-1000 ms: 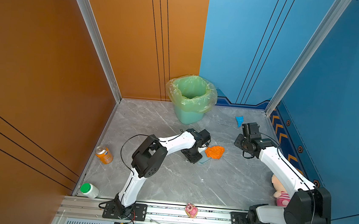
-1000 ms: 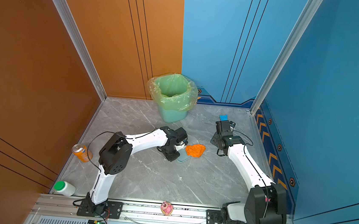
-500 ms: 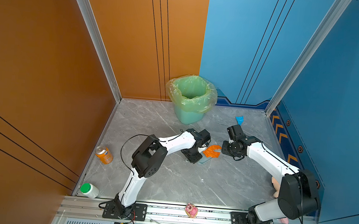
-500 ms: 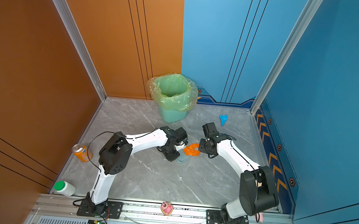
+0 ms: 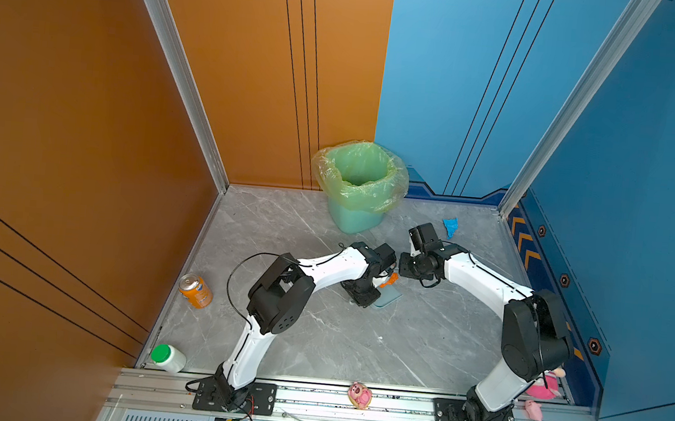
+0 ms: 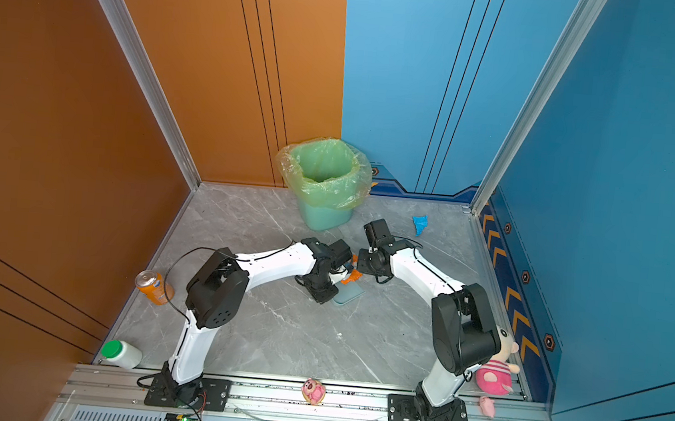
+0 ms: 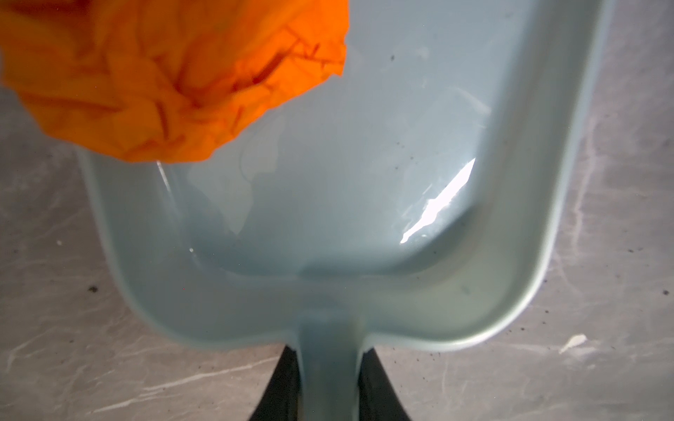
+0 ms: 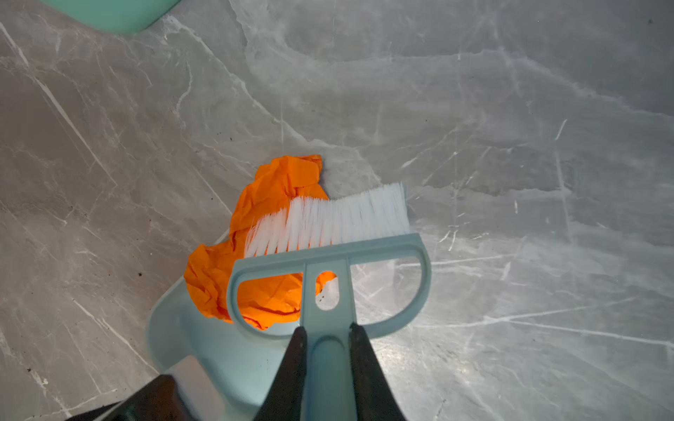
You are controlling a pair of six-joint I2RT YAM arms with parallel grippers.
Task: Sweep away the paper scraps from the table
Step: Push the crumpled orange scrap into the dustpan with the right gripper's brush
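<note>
A crumpled orange paper scrap (image 8: 270, 233) lies half on the lip of the pale blue dustpan (image 7: 328, 200), which rests on the grey marble table (image 5: 336, 344). My left gripper (image 7: 330, 364) is shut on the dustpan's handle. My right gripper (image 8: 328, 339) is shut on the handle of a pale blue brush (image 8: 328, 255), whose white bristles press against the orange scrap. In both top views the two grippers meet mid-table, and little of the orange scrap (image 5: 390, 280) shows between them. A blue paper scrap (image 5: 450, 227) lies alone at the back right.
A green-lined bin (image 5: 357, 184) stands at the back centre. An orange can (image 5: 195, 290) and a white bottle with a green cap (image 5: 167, 358) sit by the left edge. Pink plush toys (image 5: 543, 383) rest on the front rail (image 5: 360, 394) and by the right arm's base.
My right arm swung left from near the blue scrap, and the brush pushed the orange scrap onto the dustpan's lip. The left arm and dustpan stayed put.
</note>
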